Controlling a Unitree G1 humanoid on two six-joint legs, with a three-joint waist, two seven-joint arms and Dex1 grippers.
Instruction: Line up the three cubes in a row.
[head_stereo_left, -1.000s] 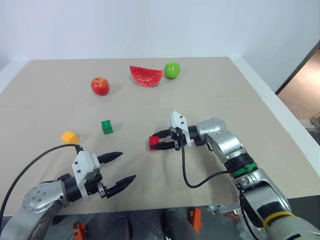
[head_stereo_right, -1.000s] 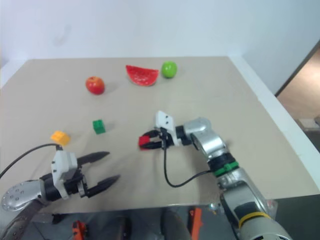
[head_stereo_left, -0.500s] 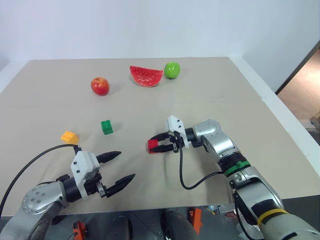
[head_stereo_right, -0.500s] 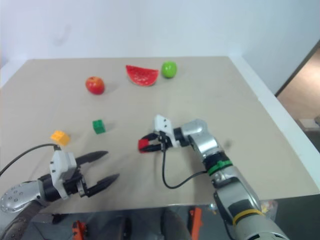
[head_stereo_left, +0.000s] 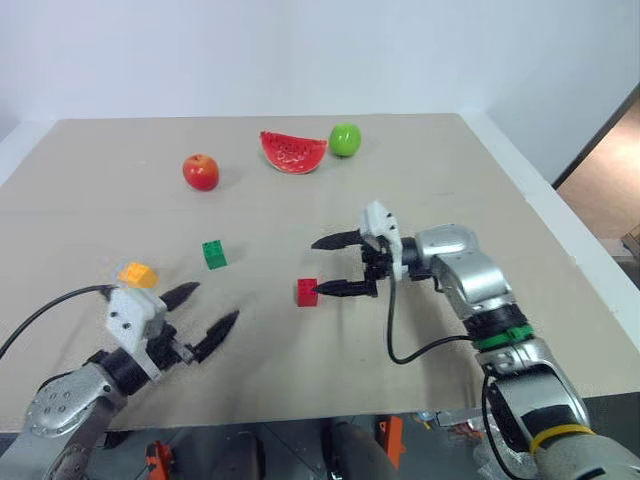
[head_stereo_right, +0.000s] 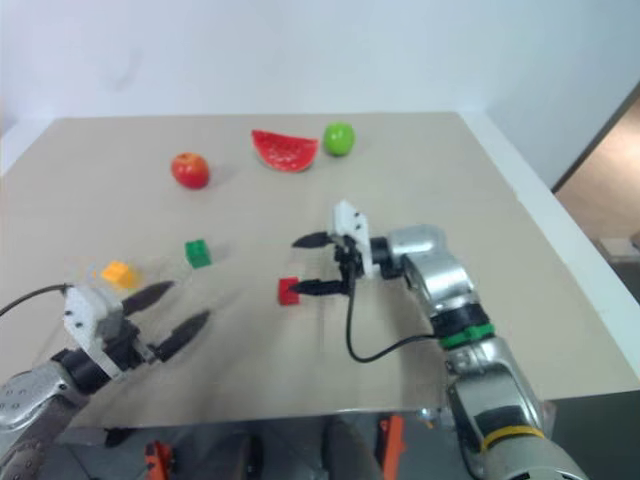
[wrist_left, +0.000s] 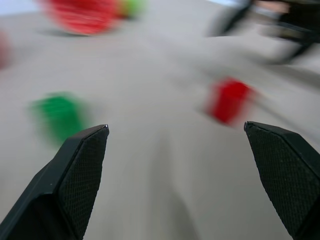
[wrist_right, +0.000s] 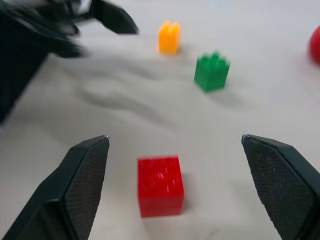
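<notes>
Resting on the beige table (head_stereo_left: 420, 200), the red cube (head_stereo_left: 307, 292) sits free, just off the tip of the right gripper (head_stereo_left: 333, 266), whose two black fingers are spread wide with nothing between them. In the right wrist view the red cube (wrist_right: 160, 185) stands studs-up on the table between and ahead of the parted fingers, touching neither. The green cube (head_stereo_left: 213, 254) lies to the left of the red one and a little farther from the robot, and the orange-yellow cube (head_stereo_left: 139, 274) lies farther left again, so the three sit in a loose, uneven spread. The left gripper (head_stereo_left: 208, 315) hovers near the table's front edge, just beside the orange-yellow cube, fingers wide apart and empty. Along the far side lie a red apple (head_stereo_left: 200, 172), a watermelon slice (head_stereo_left: 293, 152) and a green apple (head_stereo_left: 345, 139), well apart from the cubes.
</notes>
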